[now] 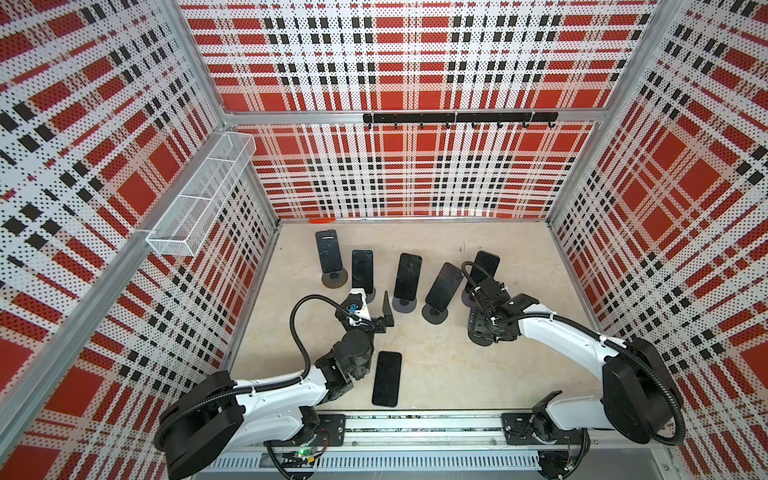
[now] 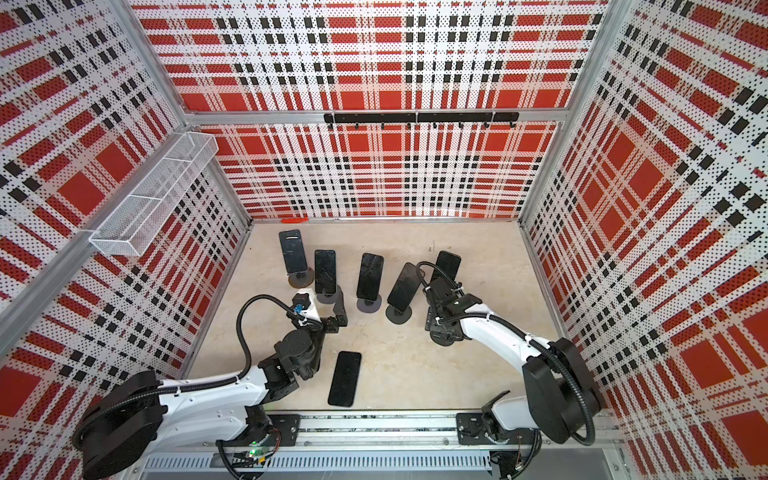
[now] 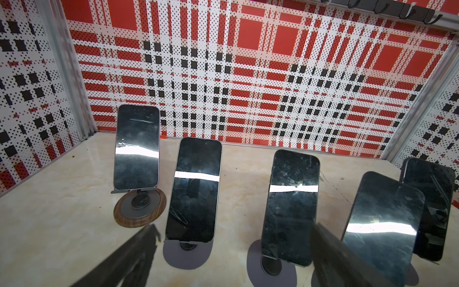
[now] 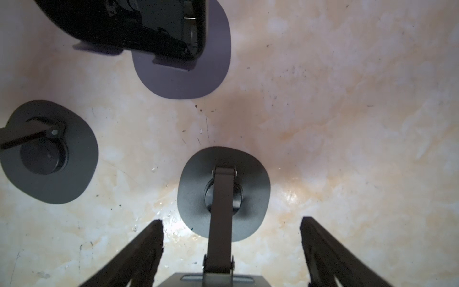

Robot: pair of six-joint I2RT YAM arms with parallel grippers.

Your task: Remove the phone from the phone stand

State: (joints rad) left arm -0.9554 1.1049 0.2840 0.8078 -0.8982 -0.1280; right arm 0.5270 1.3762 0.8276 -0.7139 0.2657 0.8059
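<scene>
Beige, marbled stone-look surface covers the desk (image 1: 519, 374), and five dark phones lean on stands in a loose row toward the back wall. From the left in both top views they are the leftmost phone (image 1: 328, 251) on a wood-rimmed stand (image 1: 334, 279), the second phone (image 1: 362, 271), the third phone (image 1: 407, 276), the fourth phone (image 1: 444, 287), tilted to the right, and the fifth phone (image 1: 485, 266), partly hidden by the right arm's cable. All five sit in their cradles with scuffed screens (all but the fifth catch a bright strip of light in the left wrist view).

A sixth, the flat phone (image 1: 386, 378), lies on the desk near the front edge. It is just beside the left arm's forearm and well apart from any stand.

The left gripper (image 3: 234, 227) is spread wide and holds nothing. It is held high, just in front of the second and third phones, and its fingers frame the gap between them.

The right gripper (image 4: 232, 221) is hidden beneath its own wrist in the top views, in front of the fifth phone's stand. Its wrist view shows the fingers apart above an empty stand (image 4: 223, 193). The stand's arm runs up between them and neither finger touches it.
</scene>
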